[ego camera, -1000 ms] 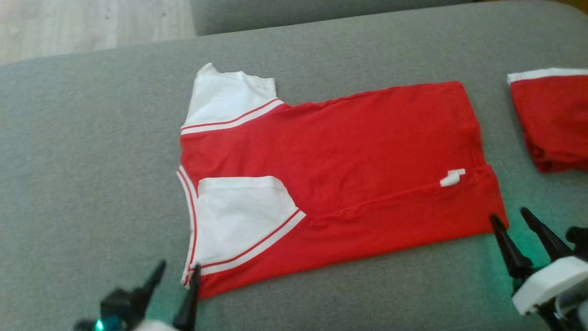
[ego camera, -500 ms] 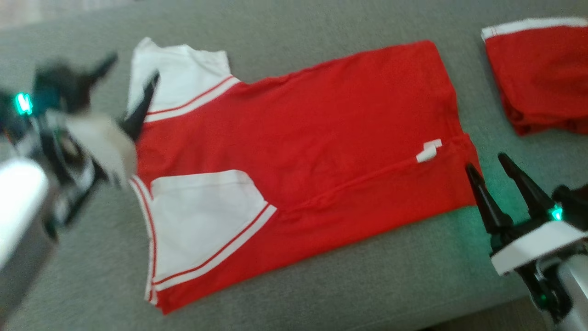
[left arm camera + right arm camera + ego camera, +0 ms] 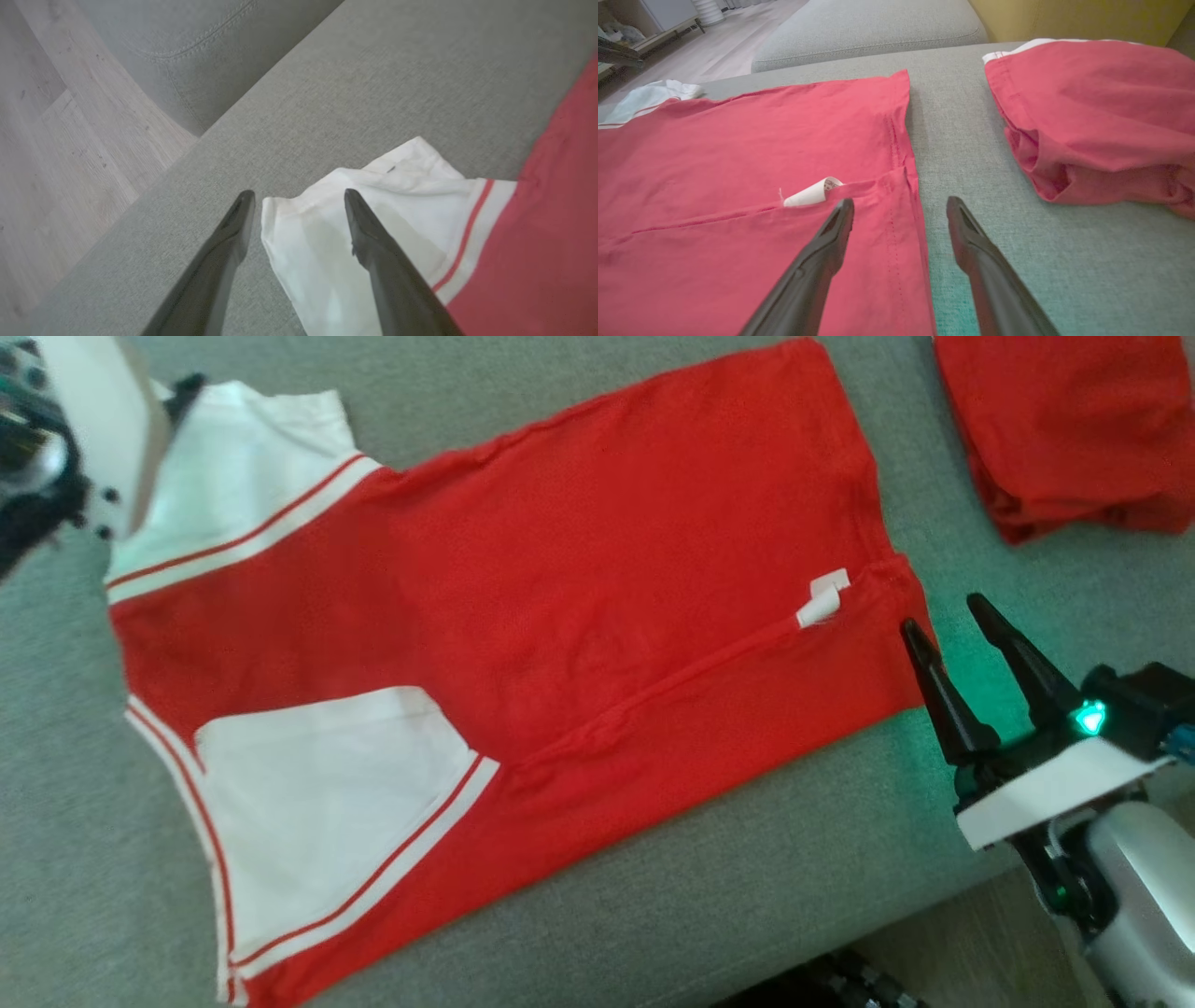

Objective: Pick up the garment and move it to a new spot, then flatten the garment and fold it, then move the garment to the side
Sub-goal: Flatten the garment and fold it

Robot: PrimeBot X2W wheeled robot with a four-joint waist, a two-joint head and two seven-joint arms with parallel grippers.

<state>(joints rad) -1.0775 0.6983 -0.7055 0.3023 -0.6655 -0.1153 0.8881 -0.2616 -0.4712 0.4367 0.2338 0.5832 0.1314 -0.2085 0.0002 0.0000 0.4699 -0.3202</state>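
Observation:
The garment (image 3: 579, 579) is a red shirt with white sleeves, spread flat on the grey sofa cushion (image 3: 709, 887), its lower edge folded up along a seam. My left gripper (image 3: 299, 193) is open over the far white sleeve (image 3: 327, 242); one finger is above the sleeve, the other above bare cushion. Its wrist (image 3: 89, 439) shows at the head view's top left. My right gripper (image 3: 940, 614) is open at the hem corner. In the right wrist view this gripper (image 3: 900, 201) straddles the hem edge (image 3: 915, 196), holding nothing.
A second red garment (image 3: 1074, 439), folded, lies on the cushion to the right of the hem (image 3: 1101, 116). Wooden floor (image 3: 56, 140) (image 3: 934, 933) lies beyond the cushion's far edge, beside another grey cushion (image 3: 187, 56). The sofa's front edge runs by the right arm.
The head camera has shifted, sliding the picture up and left. My left gripper has gone from the near sleeve's corner to the far white sleeve. The right gripper stays at the hem corner.

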